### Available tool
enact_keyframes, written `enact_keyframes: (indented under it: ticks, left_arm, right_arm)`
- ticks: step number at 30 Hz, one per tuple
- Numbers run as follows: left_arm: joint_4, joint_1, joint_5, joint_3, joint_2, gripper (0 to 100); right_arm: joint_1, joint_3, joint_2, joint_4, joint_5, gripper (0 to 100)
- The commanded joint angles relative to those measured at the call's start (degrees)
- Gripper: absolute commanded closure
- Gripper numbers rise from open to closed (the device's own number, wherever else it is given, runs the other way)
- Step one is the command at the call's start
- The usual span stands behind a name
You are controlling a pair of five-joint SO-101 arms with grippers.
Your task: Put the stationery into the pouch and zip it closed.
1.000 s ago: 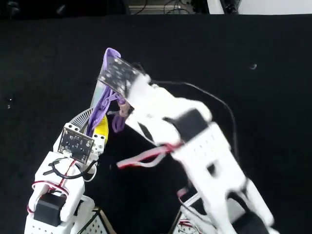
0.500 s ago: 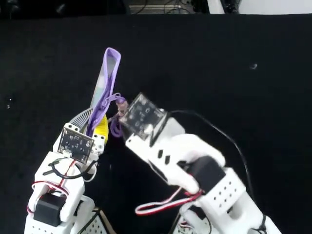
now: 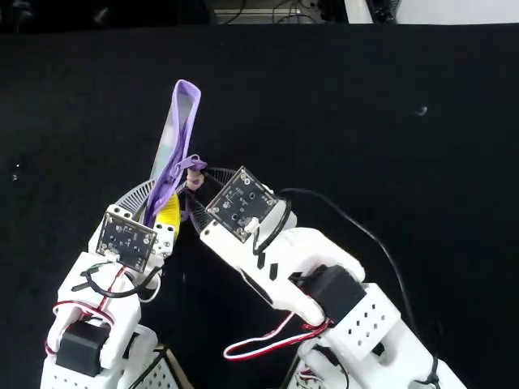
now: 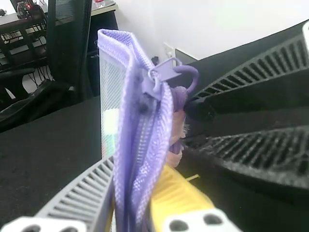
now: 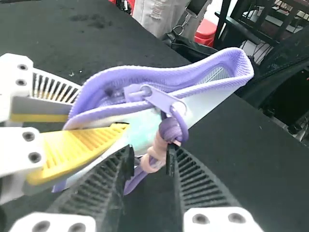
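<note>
Right gripper [image 5: 148, 162] is held near the middle of the table [image 3: 365, 121] with its black fingers [image 5: 112, 181] narrowly apart. The pull cord [image 5: 168, 129] lies between them, touching one finger but not seen to be pinched. Left gripper [image 3: 154, 207] is clamped on the near end of the purple pouch [image 5: 207, 79], which is held on edge, left of centre, and runs toward the far side. Pale shapes, judged to be the stationery [image 4: 110, 130], are seen through the mesh. The slider [image 5: 140, 92] sits just far of the left gripper.

Several failures are judged possible. The thin cord may slip out if a pull is begun before the fingers are closed on it. The pouch may be dragged from the left grip or folded if the pull is not kept along the zip line. The slider may jam on the soft fabric.
</note>
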Motion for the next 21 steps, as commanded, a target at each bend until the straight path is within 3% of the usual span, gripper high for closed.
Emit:
enact_keyframes:
  ticks: [1, 5, 13, 18, 21]
  left_arm:
    - [0.79, 0.4, -0.18, -0.84, 0.26, 97]
    - [0.79, 0.4, -0.18, -0.84, 0.26, 97]
    - [0.79, 0.48, -0.18, -0.84, 0.26, 97]
    - [0.79, 0.48, -0.18, -0.84, 0.26, 97]
    - [0.79, 0.48, -0.18, -0.84, 0.26, 97]
  right_arm:
    - [3.52, -0.31, -1.54, -1.85, -4.22, 87.4]
    - [3.6, 0.04, -1.19, -2.99, -4.57, 81.9]
    - [3.6, 3.3, -1.19, -6.33, -4.66, 82.2]
    - [3.6, 3.47, -1.54, -6.33, -4.66, 93.3]
    - [3.6, 3.38, -1.54, -6.68, -4.66, 94.1]
